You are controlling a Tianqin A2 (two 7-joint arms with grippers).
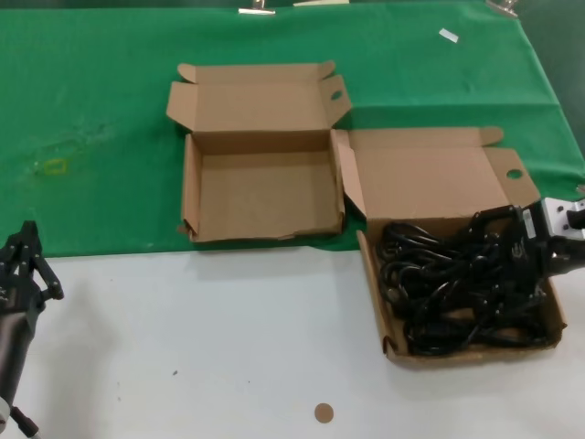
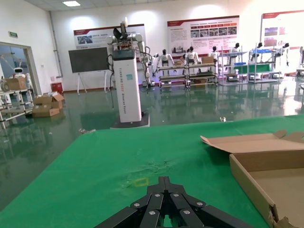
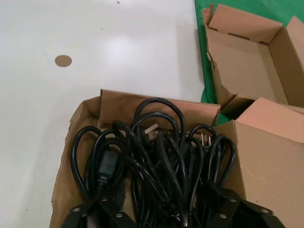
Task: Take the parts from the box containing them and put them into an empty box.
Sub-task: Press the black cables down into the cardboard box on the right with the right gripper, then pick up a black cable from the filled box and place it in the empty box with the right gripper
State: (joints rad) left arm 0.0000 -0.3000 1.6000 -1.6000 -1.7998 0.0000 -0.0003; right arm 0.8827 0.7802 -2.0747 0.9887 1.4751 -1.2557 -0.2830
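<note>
- From the head camera, two open cardboard mailer boxes sit lids-up across the seam where the green cloth (image 1: 101, 110) meets the white tabletop (image 1: 210, 338). Taking the full box (image 1: 548, 340) as landmark: it holds the black power cords (image 1: 452, 293) in one tangled heap, while the empty box (image 1: 260, 194) lies just beside it toward the robot's left and farther from the robot, a near corner dented and split. Both lids are folded back, which leaves each tray free to reach from above.
- Same view: the right gripper (image 1: 503, 240) reaches over the full box's right wall and sits low at the heap, presumably to take hold of a bundle; I cannot tell whether its fingers are apart or already clamped on cable. The left gripper (image 1: 23, 265) waits well away from the full box, past the empty one, at the robot's left. A small brown disc (image 1: 324, 413) lies on the white surface nearer the robot than the full box.
- Left wrist camera: the left gripper (image 2: 164, 209) has its fingers drawn together to a point, holding nothing, aimed across the green cloth with the empty box's wall (image 2: 256, 190) to one side. It looks parked clear of the transfer path.
- Right wrist camera: the right gripper's finger bases frame the cords (image 3: 156, 152) directly below, plug prongs visible among the loops; fingertips are out of sight. The cords interlock, so lifting one bundle may drag neighbours. The empty box (image 3: 251, 61) shows beyond the full box's wall (image 3: 156, 107).
</note>
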